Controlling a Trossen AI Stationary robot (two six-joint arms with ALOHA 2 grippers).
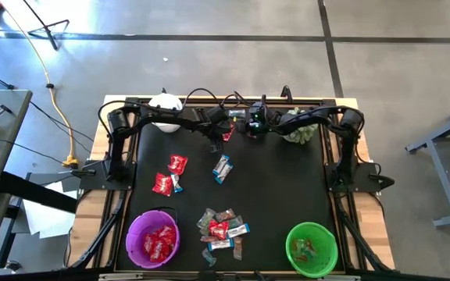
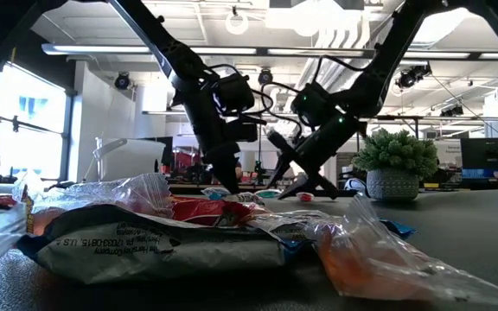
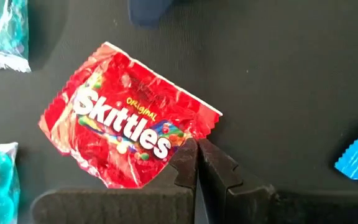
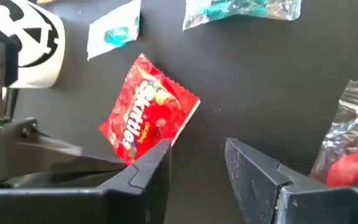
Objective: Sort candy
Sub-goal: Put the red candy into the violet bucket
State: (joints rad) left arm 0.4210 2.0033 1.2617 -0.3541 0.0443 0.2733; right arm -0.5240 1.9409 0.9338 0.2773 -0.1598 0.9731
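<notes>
Red candy packet (image 3: pixel 129 127) lies flat on the dark desk (image 1: pixel 287 187), top centre of the high view, under both arms. My read: light, thin, crinkly foil, slippery and easily crushed; best pinched by a crimped end seam rather than the filled middle. Left hand (image 3: pixel 196 163) is clenched, tips at the packet's lower corner; can't tell whether it has actually nipped the foil. Right hand (image 4: pixel 197 163) is released, fingers spread, angled down just beside the same packet. Purple bowl (image 1: pixel 153 238) of red packets sits lower left.

Candy (image 1: pixel 222 227) scattered — bowls at front edge.
</notes>
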